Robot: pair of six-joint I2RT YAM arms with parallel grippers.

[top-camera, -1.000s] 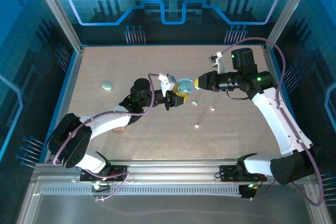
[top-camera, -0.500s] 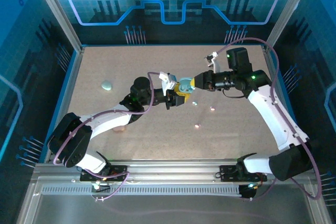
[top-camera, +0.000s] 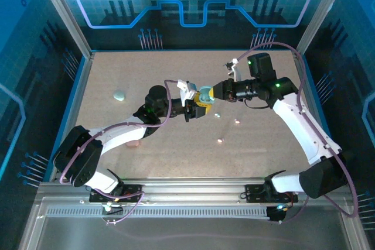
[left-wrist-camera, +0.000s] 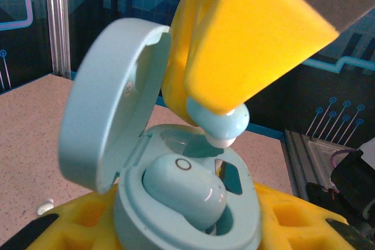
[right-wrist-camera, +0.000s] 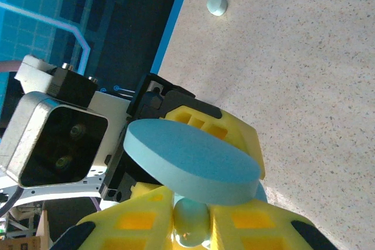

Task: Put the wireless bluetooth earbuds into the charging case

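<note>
Tabletop (top-camera: pixel 263 162) of speckled beige, seen from above, with two arms meeting near its middle. The left gripper (top-camera: pixel 198 106) is clamped on a pale blue charging case (top-camera: pixel 205 93), holding it raised off the table with its lid (left-wrist-camera: pixel 108 106) swung open (the lid stands upright on the left in the left wrist view). Its yellow fingers (left-wrist-camera: pixel 287 215) press against the case's lower body. One seated earbud (left-wrist-camera: pixel 184 188), pale blue and glossy, lies in a pocket of the open case. The right gripper (top-camera: pixel 215 91) comes in from the right, its yellow fingers (left-wrist-camera: pixel 252 45) pinching a held earbud (left-wrist-camera: pixel 221 124), also pale blue, just above the case's other pocket; whether the earbud touches the rim cannot be told. On the table, one loose earbud (top-camera: pixel 217 115) lies just below the grippers, another earbud (top-camera: pixel 237 122) a little to its right, and a third earbud (top-camera: pixel 220 140) nearer the arm bases. A spare case (top-camera: pixel 119 95), oval and pale blue, sits well apart toward the table's left side.
</note>
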